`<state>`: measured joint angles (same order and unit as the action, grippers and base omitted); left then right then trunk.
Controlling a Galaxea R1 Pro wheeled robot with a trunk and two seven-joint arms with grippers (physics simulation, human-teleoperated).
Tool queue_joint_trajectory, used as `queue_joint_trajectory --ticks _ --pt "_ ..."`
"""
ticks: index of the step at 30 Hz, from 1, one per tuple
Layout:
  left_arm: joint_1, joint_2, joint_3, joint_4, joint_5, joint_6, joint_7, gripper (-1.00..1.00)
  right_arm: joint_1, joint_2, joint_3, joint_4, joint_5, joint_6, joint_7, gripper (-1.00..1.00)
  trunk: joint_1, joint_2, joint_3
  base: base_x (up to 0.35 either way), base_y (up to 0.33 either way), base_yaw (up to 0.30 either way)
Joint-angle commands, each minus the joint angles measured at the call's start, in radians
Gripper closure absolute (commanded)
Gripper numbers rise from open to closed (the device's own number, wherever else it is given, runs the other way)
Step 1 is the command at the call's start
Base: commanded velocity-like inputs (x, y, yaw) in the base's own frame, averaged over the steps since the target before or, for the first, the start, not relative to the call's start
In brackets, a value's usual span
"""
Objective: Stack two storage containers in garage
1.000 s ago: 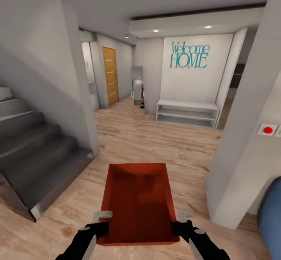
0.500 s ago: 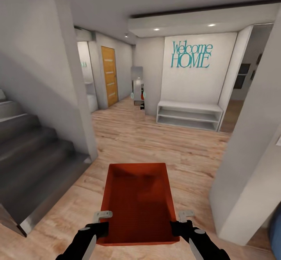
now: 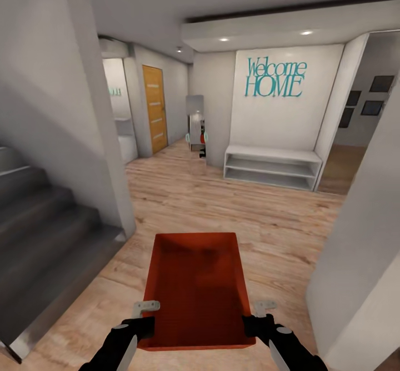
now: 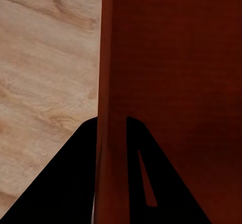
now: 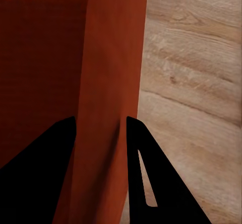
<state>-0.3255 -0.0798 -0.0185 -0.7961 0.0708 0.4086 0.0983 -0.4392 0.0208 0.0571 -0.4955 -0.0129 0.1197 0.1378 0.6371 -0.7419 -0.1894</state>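
Note:
I carry one red-orange storage container (image 3: pixel 195 287) level in front of me, above light wood plank flooring. My left gripper (image 3: pixel 145 316) is shut on its left wall near the front corner, and the left wrist view has the wall (image 4: pixel 113 83) pinched between the two black fingers. On the opposite side my right gripper (image 3: pixel 254 316) is shut on the right wall, and that wall (image 5: pixel 108 83) runs between the fingers in the right wrist view. The container is empty. An orange-brown wooden door (image 3: pixel 155 108) with frosted stripes stands down the hall at the far left.
Dark grey stairs (image 3: pixel 44 237) rise at my left behind a white wall (image 3: pixel 83 109). A white pillar (image 3: pixel 361 248) stands close at my right. Ahead are a white low shelf (image 3: pixel 272 168) under teal "Welcome HOME" lettering (image 3: pixel 276 77), and open wood floor (image 3: pixel 222 204).
The whole view has shifted: I have rolled forward and turned slightly, so the stairs and right pillar slid outward and the blue sofa left view. Both grippers keep their hold on the container.

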Motion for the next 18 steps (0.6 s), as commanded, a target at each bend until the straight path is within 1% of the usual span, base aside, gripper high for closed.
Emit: queue_joint_trajectory --ticks 1,18 --pt "0.000 0.011 -0.001 0.000 -0.014 0.008 0.012 1.00 -0.001 -0.001 0.007 -0.005 -0.016 -0.017 0.017 1.00 0.001 -0.001 -0.002 0.329 0.000 0.000" --pt "0.000 0.012 -0.001 0.000 -0.015 0.008 0.012 1.00 -0.001 -0.001 0.007 -0.005 -0.018 -0.017 0.017 1.00 0.001 -0.001 -0.002 0.329 0.000 0.000"
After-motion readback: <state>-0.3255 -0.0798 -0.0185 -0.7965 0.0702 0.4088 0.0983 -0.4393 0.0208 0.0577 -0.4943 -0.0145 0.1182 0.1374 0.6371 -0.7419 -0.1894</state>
